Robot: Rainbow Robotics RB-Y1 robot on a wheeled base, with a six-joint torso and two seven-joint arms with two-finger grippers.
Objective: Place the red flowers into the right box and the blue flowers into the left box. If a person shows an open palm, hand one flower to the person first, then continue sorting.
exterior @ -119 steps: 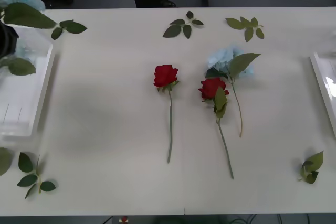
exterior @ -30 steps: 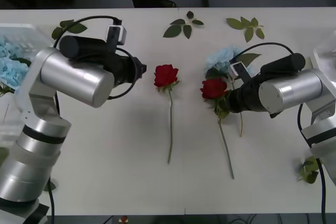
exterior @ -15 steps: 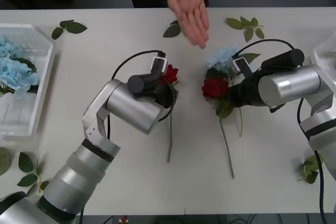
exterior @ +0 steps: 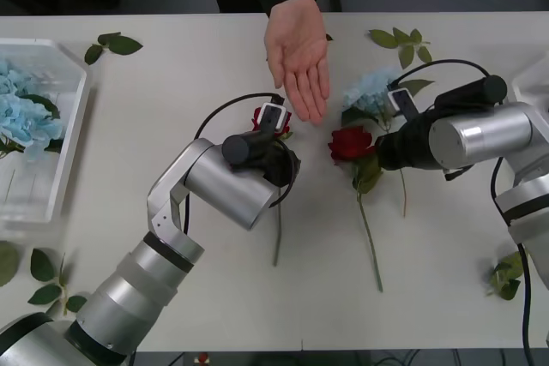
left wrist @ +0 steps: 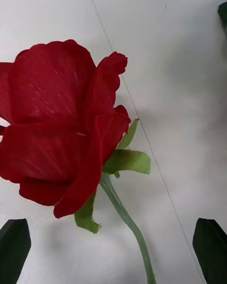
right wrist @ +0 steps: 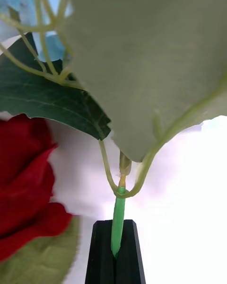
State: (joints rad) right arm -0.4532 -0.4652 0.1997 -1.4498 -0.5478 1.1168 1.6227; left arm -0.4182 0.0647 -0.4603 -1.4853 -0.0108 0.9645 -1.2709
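- The left claw [left wrist: 113,246] is hovering wide open astride a red rose [exterior: 268,119] lying on the bench [exterior: 171,109], stem running back toward the robot.
- The right claw [right wrist: 115,255] is pinching a blue flower's stem [right wrist: 118,217].
- Beyond, an open palm [exterior: 298,53] is waiting, nearer the left claw.

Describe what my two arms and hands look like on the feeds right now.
Both arms are fat brushed-silver cylinders with black joint sections; the left arm also shows grey and black rings nearer the base. A thin black cable loops over each wrist to a small white-and-black camera block. The right arm looks the same. Left hand and right hand have black fingers.
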